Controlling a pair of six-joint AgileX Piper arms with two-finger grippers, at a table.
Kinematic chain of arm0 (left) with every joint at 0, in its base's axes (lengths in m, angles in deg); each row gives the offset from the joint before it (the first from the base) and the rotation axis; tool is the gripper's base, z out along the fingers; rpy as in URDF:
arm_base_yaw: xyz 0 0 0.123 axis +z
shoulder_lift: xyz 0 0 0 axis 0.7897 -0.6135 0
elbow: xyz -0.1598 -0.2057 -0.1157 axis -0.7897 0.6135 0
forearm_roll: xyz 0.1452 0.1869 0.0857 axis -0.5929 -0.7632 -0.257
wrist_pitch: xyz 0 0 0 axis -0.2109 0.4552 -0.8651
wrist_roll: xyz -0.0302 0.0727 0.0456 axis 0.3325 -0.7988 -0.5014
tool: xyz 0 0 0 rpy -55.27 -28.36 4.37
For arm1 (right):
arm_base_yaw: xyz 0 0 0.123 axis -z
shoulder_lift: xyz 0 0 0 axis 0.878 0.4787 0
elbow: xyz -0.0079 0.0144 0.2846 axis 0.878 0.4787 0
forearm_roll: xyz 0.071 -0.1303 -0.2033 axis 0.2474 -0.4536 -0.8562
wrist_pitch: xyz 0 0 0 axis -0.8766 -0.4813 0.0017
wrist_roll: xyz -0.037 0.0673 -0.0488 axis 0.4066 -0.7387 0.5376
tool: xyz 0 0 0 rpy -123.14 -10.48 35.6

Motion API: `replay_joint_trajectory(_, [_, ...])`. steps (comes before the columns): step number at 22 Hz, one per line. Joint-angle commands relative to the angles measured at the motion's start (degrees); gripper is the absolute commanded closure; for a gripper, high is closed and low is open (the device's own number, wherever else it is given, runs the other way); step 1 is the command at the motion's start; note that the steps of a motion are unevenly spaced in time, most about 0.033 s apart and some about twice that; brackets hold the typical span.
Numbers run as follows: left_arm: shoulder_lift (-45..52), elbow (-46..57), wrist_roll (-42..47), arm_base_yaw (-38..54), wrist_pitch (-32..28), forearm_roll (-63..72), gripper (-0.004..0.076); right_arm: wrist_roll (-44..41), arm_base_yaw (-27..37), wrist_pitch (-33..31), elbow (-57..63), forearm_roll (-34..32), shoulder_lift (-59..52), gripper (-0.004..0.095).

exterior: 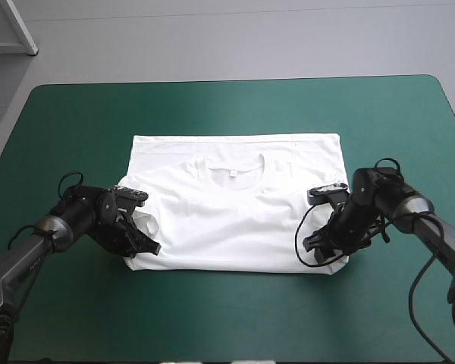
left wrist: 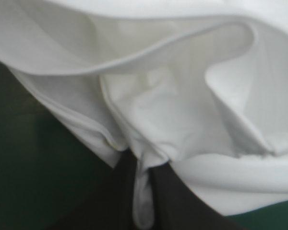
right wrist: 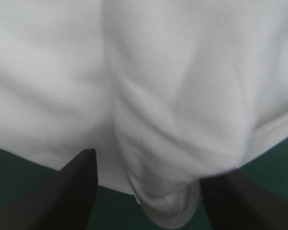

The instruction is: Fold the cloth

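Observation:
The white T-shirt (exterior: 235,212) lies flat in the middle of the teal-green cover (exterior: 212,106), collar up, its lower part folded under so it forms a wide rectangle. My left gripper (exterior: 142,244) is low at the shirt's near left corner. In the left wrist view it (left wrist: 144,167) is shut on a pinched fold of the T-shirt (left wrist: 173,110), which bunches up ahead of it. My right gripper (exterior: 324,246) is at the near right corner. Its black fingers (right wrist: 81,177) stand open, and a rounded fold of the T-shirt (right wrist: 158,96) hangs between them (right wrist: 151,165).
Teal-green cover shows on all sides of the shirt, with a wide strip toward the far edge and another toward the near edge. Both arms lie low over the cover, coming in from the near corners.

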Motion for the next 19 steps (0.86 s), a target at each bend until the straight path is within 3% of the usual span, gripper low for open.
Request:
replay_joint_trajectory(1, [0.2, 0.4, 0.0, -0.2, -0.7, 1.3, 0.0704, -1.2, -3.9, 0.1, -1.1, -0.1, 0.5, 0.0395])
replay_joint_trajectory(2, [0.2, 0.4, -0.2, -0.2, -0.8, 1.3, 0.0704, -2.1, -4.5, 0.4, -1.1, -0.4, 0.8, 0.0436])
replay_joint_trajectory(3, [0.2, 0.4, -1.2, -0.2, -0.8, 1.4, 0.0704, -3.0, -5.1, 0.8, -1.1, -1.8, 0.8, 0.0579])
replay_joint_trajectory(7, [0.2, 0.4, -1.5, -0.2, -0.7, 1.3, 0.0704, -3.9, -5.1, 0.7, -1.1, -5.4, 0.0, 0.0916])
replay_joint_trajectory(13, [4.9, 0.4, -1.1, -0.2, 4.1, -2.9, 0.0704, -8.1, -5.1, -1.7, -1.1, -13.3, -4.1, 0.0925])
replay_joint_trajectory(19, [12.8, -0.1, 0.7, -0.2, 7.5, -5.2, 0.0704, -7.6, -5.1, -1.4, -1.6, -9.0, -7.0, 0.0925])
